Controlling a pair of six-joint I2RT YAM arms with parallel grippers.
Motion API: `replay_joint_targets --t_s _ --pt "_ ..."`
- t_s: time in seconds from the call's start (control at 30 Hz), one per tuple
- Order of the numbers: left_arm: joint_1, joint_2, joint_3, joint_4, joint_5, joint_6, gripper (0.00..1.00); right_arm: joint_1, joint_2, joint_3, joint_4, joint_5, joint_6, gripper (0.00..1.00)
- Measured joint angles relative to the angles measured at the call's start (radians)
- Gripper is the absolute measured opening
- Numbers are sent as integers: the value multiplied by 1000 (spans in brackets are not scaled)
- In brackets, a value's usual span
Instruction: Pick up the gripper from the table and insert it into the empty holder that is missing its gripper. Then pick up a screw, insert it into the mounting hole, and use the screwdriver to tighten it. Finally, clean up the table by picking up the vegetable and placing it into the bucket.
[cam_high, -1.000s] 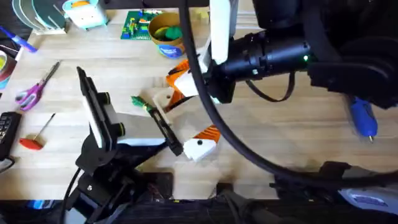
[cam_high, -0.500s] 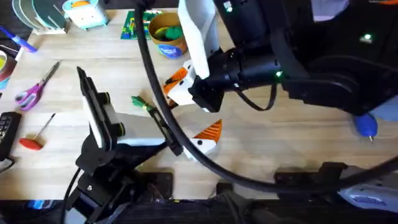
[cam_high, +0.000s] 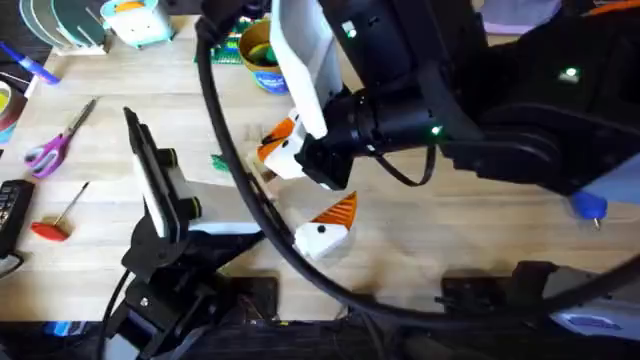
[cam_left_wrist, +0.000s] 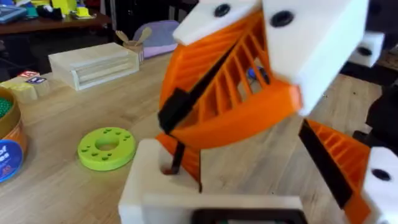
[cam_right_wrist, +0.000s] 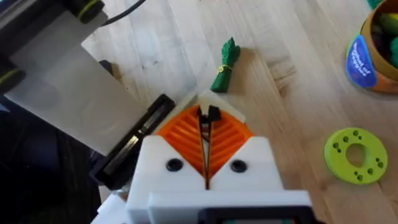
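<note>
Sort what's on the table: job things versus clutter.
Job: white-and-orange finger, black holder bar, blue screwdriver, toy vegetable, yellow bucket.
Clutter: scissors, red-handled tool, green disc.

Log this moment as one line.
right gripper: shut, beside holder | loose gripper: inserted in holder | vegetable: on table, outside bucket | screwdriver: on table
</note>
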Motion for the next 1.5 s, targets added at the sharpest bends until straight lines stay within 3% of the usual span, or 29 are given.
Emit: replay_joint_targets --t_s 1.0,1.5 --pt "0 0 0 0 0 0 993 3 37 0 4 27 0 10" --pt "0 0 0 0 0 0 993 3 37 0 4 27 -1 228"
